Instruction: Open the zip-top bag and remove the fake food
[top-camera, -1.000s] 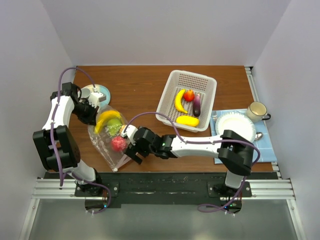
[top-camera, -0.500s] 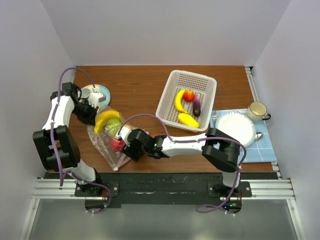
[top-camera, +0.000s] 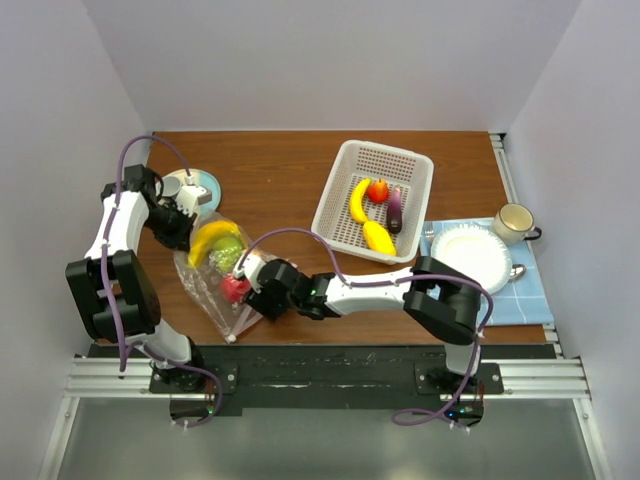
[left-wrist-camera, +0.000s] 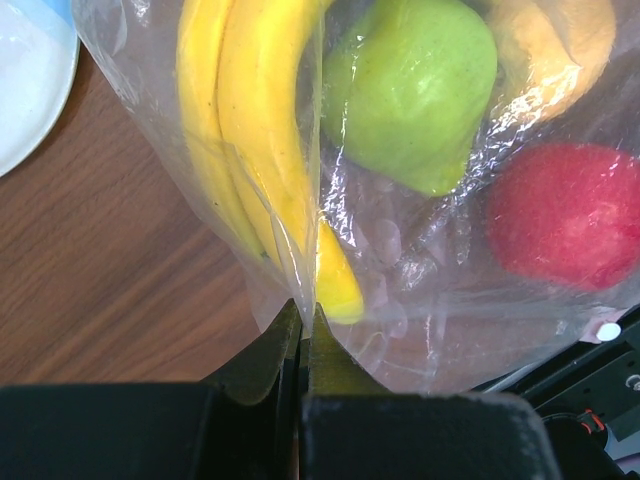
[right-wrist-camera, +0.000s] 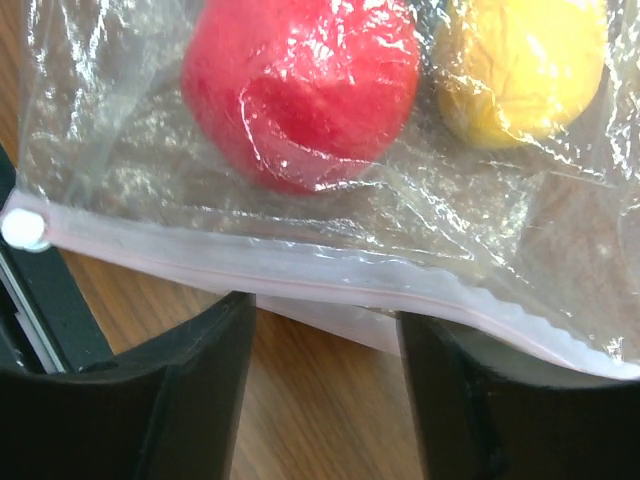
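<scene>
The zip-top bag (top-camera: 212, 292) lies at the table's left with its pink zipper strip (right-wrist-camera: 300, 275) facing my right arm. Inside it are fake food pieces: a yellow banana (left-wrist-camera: 250, 130), a green fruit (left-wrist-camera: 415, 90), a red fruit (right-wrist-camera: 300, 90) and a yellow-orange one (right-wrist-camera: 520, 65). My left gripper (left-wrist-camera: 303, 312) is shut on a fold of the bag's plastic at its far end. At the zipper edge my right gripper (right-wrist-camera: 325, 310) is open. The strip lies across its fingertips, with bare wood between them. More fake food sits in the white basket (top-camera: 345, 160).
A small plate with a cup (top-camera: 195, 185) stands just behind the left gripper. On the right, a white plate (top-camera: 470, 250) rests on a blue cloth (top-camera: 530, 295), with a mug (top-camera: 512, 222) behind it. The table's near edge runs close below the bag.
My right gripper has moved left up to the bag's zipper edge, and its jaws have narrowed. The left gripper has kept its hold and has not moved.
</scene>
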